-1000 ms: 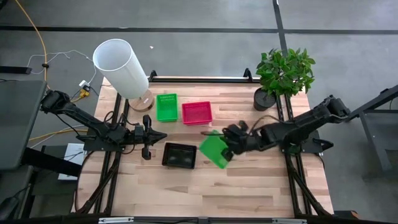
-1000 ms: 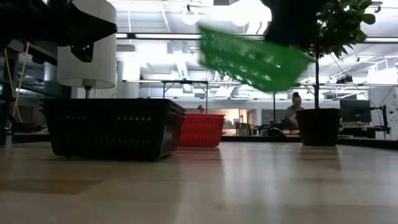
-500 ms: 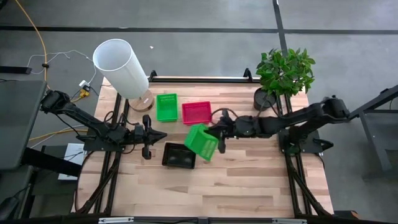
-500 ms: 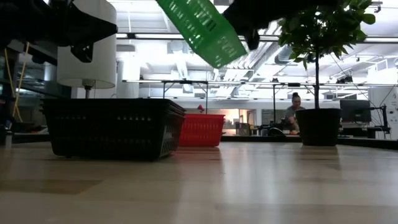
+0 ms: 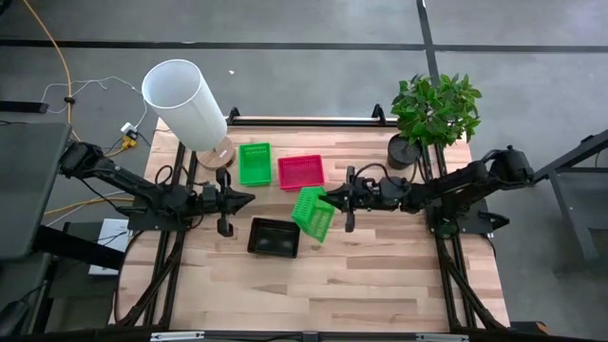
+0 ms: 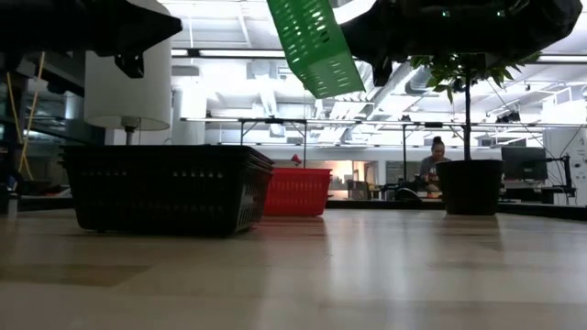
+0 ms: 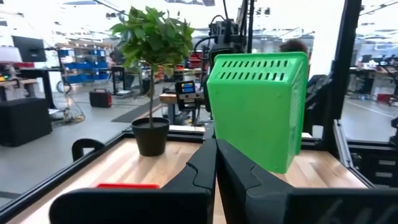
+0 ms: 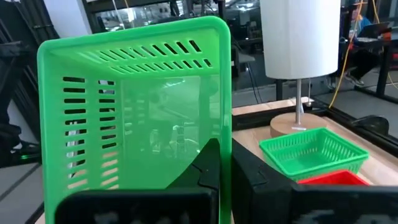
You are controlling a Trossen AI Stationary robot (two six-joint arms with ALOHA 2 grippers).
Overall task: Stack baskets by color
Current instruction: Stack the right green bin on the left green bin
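Observation:
My right gripper [image 5: 334, 199] is shut on a green basket [image 5: 313, 213], which it holds in the air over the middle of the table, between the pink basket [image 5: 300, 172] and the black basket [image 5: 274, 237]. Another green basket [image 5: 254, 162] rests on its bottom at the far side, left of the pink one. My left gripper [image 5: 249, 199] hovers shut and touching nothing, left of the held basket. The left wrist view shows the held basket's bottom [image 7: 255, 106]. My right gripper pinches one side wall of the green basket at its rim [image 8: 225, 134], one finger inside [image 8: 208, 165] and one outside [image 8: 249, 171]. The fingers point level, coming from the table's right. The basket stands on edge, its opening facing the right arm, lifted clear of the table.
A tall white cylinder [image 5: 185, 103] on a round foot stands at the far left corner. A potted plant [image 5: 432, 114] stands at the far right. The nearest third of the wooden table [image 5: 380, 285] is bare.
My right gripper has moved toward the table's left and far edge with the green basket, and its wrist has swung until the fingers point level. The basket has tipped from a slant onto its edge, staying clear of the table.

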